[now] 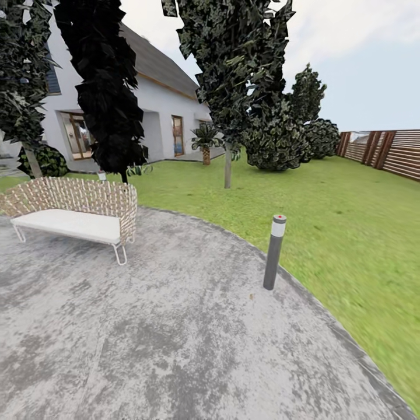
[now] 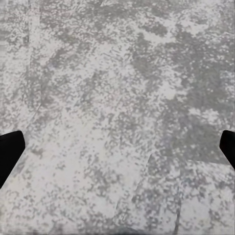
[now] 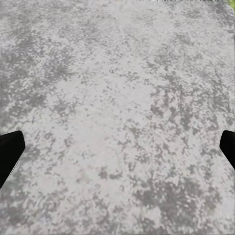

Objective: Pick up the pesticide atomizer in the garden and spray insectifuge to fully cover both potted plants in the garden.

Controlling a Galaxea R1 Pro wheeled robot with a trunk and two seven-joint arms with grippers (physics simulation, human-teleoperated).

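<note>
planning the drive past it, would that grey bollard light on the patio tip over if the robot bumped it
Probably not easily: the bollard light stands upright and looks planted in the patio, with no separate base. Being tall and slim, it might lean if merely resting there. It looks rigid, not floppy.

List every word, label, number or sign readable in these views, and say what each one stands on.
None: no readable text in any view.
The bollard light has a red cap and a white band, without lettering.
The house, wicker bench and wooden fence bear no signs.
</note>
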